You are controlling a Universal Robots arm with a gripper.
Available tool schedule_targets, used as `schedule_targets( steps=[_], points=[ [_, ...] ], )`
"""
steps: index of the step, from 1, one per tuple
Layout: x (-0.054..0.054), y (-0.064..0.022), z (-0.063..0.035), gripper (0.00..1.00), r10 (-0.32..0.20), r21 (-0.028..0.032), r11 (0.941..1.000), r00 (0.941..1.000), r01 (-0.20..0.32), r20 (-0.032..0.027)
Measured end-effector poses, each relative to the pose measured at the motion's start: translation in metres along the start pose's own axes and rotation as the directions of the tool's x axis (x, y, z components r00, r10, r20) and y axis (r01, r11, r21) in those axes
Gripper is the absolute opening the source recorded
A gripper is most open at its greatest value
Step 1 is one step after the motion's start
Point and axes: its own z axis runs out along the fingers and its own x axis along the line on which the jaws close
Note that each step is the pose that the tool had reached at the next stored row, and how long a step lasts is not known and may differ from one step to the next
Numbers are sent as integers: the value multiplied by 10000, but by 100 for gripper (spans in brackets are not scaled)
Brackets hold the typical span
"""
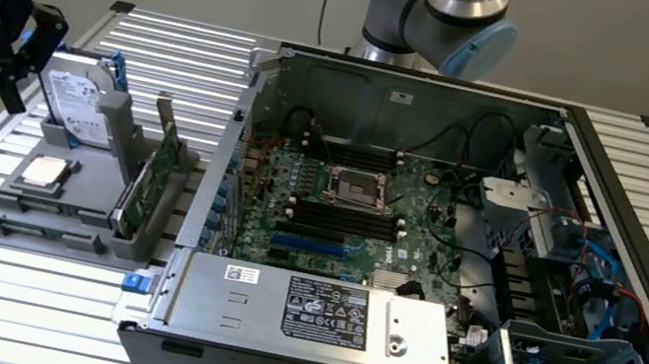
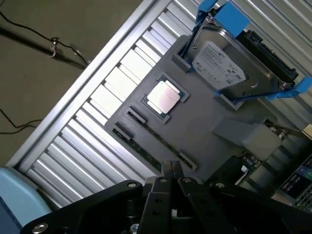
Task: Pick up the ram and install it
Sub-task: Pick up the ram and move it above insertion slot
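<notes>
- Evidently the work is at its very start: the ram stands on its long edge in a narrow slot of the grey holder tray, along the tray's near edge, and has not been lifted.
- The gripper hangs over that tray at the exterior view's left. Its jaws are pressed together with nothing between them.
- From the wrist, the closed fingertips line up roughly over the ram's slot. The exterior view shows the gripper well above the tray, so I judge it is not touching the stick.
- The tray's other parts sit in their places:
  - the hard drive with blue handles stands at the far end;
  - the processor chip is in the middle;
  - the green expansion card stands on edge at the side towards the case.
- The open computer case lies just to the exterior view's right of the tray, with its motherboard exposed.
- The black memory slots beside the processor socket look unfilled, though I cannot be sure of every one.
- Judged from this, neither the pick-up nor the installing is done, and the whole task is left.
</notes>
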Motion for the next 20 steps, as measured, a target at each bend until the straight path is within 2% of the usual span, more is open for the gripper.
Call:
schedule_targets(
  steps=[5,10,12,16,20],
  points=[
    [0,0,3,11,-907,10,9959,9959,907,-43],
    [0,0,7,11,-1802,18,9836,9836,1802,-86],
    [0,0,10,11,-2155,26,9765,9765,2155,-99],
    [0,-1,14,11,-2860,71,9582,9582,2861,-109],
    [0,-1,21,11,-3506,207,9363,9365,3507,-72]
  ],
)
